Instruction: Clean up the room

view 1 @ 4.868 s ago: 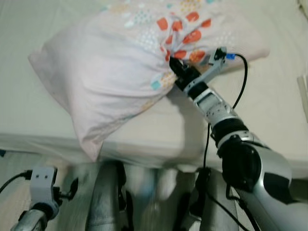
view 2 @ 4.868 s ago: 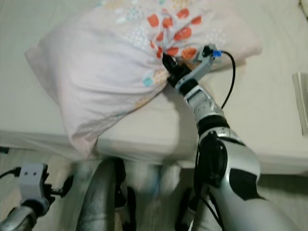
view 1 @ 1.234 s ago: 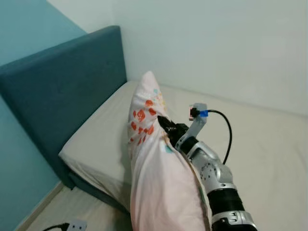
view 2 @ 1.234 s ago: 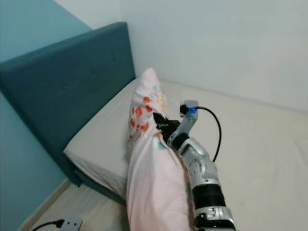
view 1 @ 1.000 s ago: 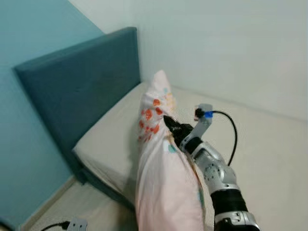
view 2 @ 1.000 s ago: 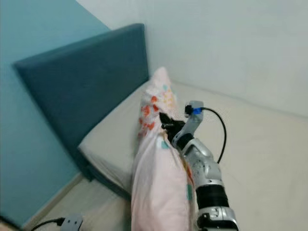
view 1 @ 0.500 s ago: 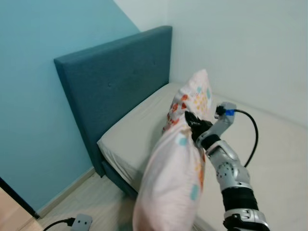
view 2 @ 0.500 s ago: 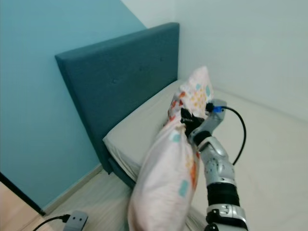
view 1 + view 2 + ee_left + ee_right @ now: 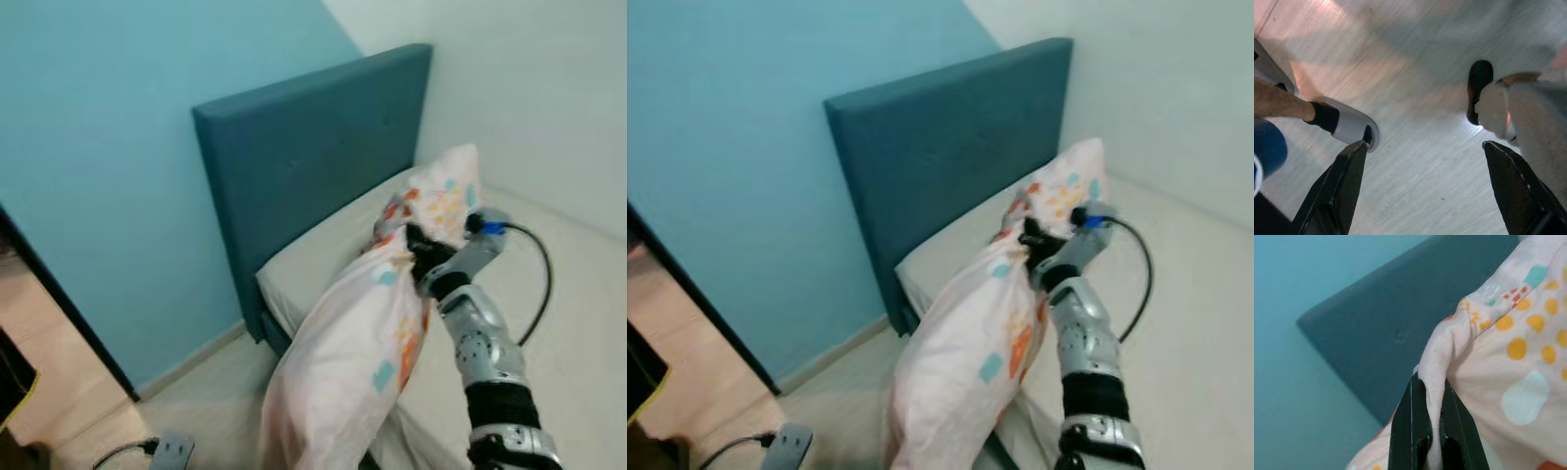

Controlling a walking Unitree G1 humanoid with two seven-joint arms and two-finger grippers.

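The pillow [image 9: 367, 352] is pale pink with orange, yellow and blue-green spots, and it hangs in the air over the corner of the bed [image 9: 323, 257], with a fold of its cloth pinched tight between the two black fingers of the right gripper [image 9: 1431, 431]. The bed has a plain cream sheet and a dark blue headboard [image 9: 304, 166] that stands against a bright blue wall [image 9: 108, 147], next to a white wall [image 9: 549, 88]. The left gripper [image 9: 1425, 186] hangs low over the pale wood floor [image 9: 1415, 63] with its fingers spread wide and nothing between them, near a person's foot in a white slipper [image 9: 1347, 128].

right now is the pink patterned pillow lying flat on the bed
No, the right pincer holds the pink patterned pillow up by a fold, hanging beside the bed.
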